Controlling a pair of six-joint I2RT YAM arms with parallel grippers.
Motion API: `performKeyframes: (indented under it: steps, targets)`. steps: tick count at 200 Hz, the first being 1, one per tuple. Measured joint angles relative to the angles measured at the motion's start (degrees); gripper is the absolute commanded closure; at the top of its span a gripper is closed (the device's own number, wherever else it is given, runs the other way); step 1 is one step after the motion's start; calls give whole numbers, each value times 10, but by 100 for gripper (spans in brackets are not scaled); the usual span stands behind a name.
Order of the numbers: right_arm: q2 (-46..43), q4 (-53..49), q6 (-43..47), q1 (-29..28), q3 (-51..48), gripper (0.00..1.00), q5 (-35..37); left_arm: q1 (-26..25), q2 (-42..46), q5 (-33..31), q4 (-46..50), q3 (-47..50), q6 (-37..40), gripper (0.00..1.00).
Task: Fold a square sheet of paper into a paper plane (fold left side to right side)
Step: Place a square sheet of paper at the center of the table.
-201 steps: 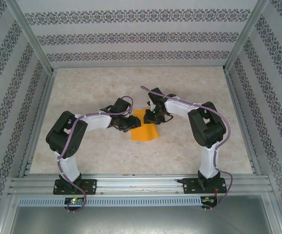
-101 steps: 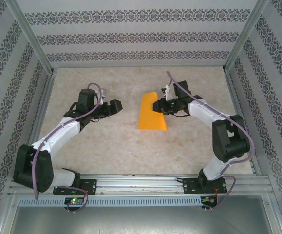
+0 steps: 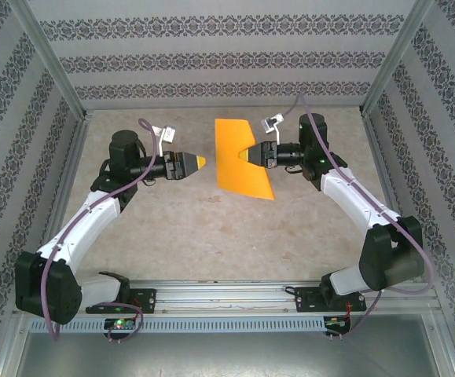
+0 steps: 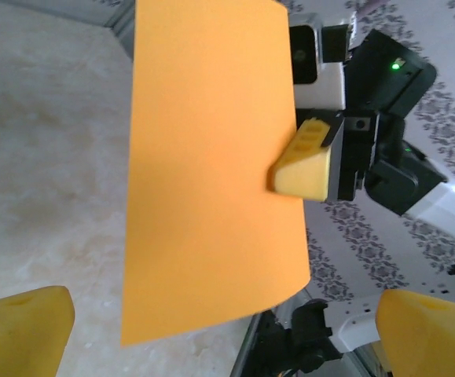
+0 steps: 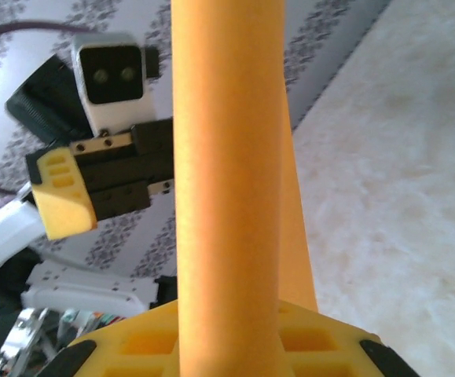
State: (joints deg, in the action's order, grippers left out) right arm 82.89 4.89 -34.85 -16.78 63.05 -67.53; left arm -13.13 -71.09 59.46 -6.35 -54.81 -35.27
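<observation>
**Right gripper [image 3: 257,153] clamps the thin matte orange sheet of paper [image 3: 239,161]; left gripper [image 3: 198,162] hangs spread wide beside it**

Start at the right gripper's yellow wedge-shaped fingertips [image 4: 302,161]. They are pressed together on the sheet's right edge, about halfway up it, with one pad flat against the near face in the left wrist view. From the right wrist camera the sheet [image 5: 227,157] rises edge-on out of the yellow fingers [image 5: 306,345], and a second layer peeks out along its right side, so it looks doubled over.

Now the sheet itself [image 4: 211,173]. It is a tall, slightly slanted panel, lifted off the pale marbled tabletop [image 3: 172,236], with its top corner against the patterned wallpaper wall [image 4: 384,243] behind it. From above it sits midway between the two grippers.

Over on the sheet's left, the left gripper is released. Its two yellow pads [image 4: 23,330] sit far apart in the bottom corners of its own camera, with nothing between them. From above, its tip points straight at the sheet's left edge, close but not touching. The right wrist camera catches that same gripper [image 5: 62,204] left of the sheet, facing it.

Further out, both white-and-black arms [image 3: 353,204] reach in from either side of the sheet, with purple cables [image 3: 144,129] looping above them.
</observation>
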Motion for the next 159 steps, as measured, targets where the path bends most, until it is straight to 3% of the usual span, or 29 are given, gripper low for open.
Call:
performKeyframes:
  steps: [33,50,70,100,109,159]
  targets:
    - [0,12,-12,-36,18,80,-23,-10,-27,24,-14,-19,-8,2]
    - [1,18,-14,-49,25,80,-25,-20,-41,31,-20,-20,-12,7]
    - [7,25,-15,-55,29,79,-24,-29,-51,39,-29,-20,-23,28]
    - [24,26,-14,-55,29,77,-5,-30,-52,47,-51,-21,-39,82]
    - [29,26,-14,-54,29,73,3,-30,-52,46,-51,-21,-42,93]
    - [33,1,5,-27,22,50,72,-30,-63,20,-2,-27,-20,99]
